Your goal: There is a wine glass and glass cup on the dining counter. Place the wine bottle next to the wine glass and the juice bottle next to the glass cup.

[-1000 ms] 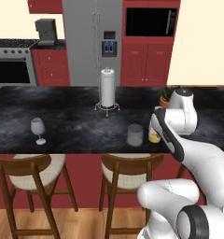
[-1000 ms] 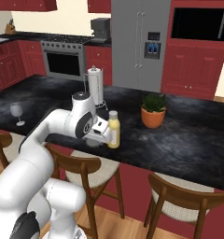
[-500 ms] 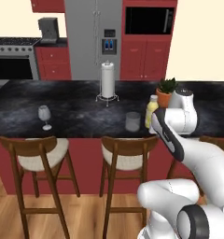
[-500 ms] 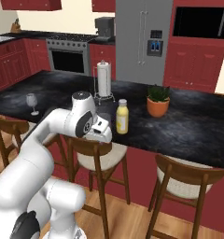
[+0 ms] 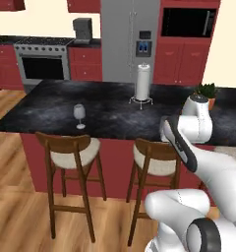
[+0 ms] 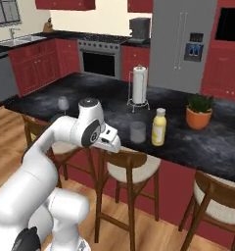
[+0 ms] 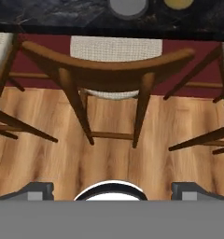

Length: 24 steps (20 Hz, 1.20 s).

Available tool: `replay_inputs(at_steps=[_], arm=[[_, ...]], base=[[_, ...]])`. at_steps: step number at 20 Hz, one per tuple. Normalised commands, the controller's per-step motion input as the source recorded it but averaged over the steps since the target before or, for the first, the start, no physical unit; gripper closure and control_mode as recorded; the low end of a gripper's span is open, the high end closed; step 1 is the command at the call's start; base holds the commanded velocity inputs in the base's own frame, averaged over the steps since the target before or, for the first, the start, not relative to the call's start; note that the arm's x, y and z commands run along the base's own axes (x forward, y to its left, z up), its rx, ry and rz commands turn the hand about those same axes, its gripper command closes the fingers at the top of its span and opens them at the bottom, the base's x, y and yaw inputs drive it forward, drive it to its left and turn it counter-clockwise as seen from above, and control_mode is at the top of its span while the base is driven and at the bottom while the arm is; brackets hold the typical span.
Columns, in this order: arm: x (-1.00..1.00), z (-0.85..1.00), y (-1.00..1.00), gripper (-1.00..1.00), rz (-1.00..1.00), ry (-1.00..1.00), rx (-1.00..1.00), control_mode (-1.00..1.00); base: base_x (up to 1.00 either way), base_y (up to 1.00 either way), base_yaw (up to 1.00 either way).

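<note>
On the dining counter point(image 6: 95, 93) the yellow juice bottle point(image 6: 159, 127) stands upright just right of the glass cup point(image 6: 137, 132). The wine glass point(image 6: 63, 104) stands alone near the counter's left end, also seen as the wine glass point(image 5: 79, 115). My gripper point(image 6: 113, 144) hangs off the counter's front edge above a stool, apart from both, pointing down. In the hand view my gripper point(image 7: 112, 190) is open with nothing between its fingertips point(image 7: 38, 189); the glass cup point(image 7: 128, 5) and juice bottle point(image 7: 179, 3) show from above at the top edge. The wine bottle is out of view.
A paper towel holder point(image 6: 139, 86) and a potted plant point(image 6: 199, 112) stand on the counter behind the cup and bottle. Wooden stools point(image 6: 130, 165) point(image 5: 66, 147) line the counter's red front. Stove, fridge and red cabinets lie beyond.
The whole scene has shifted: the base has backed away from the counter. My gripper let go of the juice bottle, which stays by the glass cup, and drew back over the stool.
</note>
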Motion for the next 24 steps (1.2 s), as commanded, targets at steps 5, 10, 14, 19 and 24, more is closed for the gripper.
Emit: replay_inputs(at_steps=[5, 10, 14, 19, 24], arm=[[0.0, 0.0, 0.0, -1.0, 0.0, 0.0, 0.0, 1.0], [0.0, 0.0, 0.0, -1.0, 0.0, 0.0, 0.0, 1.0], [0.0, 0.0, 0.0, -1.0, 0.0, 0.0, 0.0, 1.0], [0.0, 0.0, 0.0, -1.0, 0.0, 0.0, 0.0, 1.0], [0.0, 0.0, 0.0, -1.0, 0.0, 0.0, 0.0, 1.0]], base=[[0.0, 0.37, 0.78], [0.0, 0.33, 0.82], [0.0, 0.37, 0.75], [0.19, 0.34, 0.64], [0.73, 0.15, 0.31]])
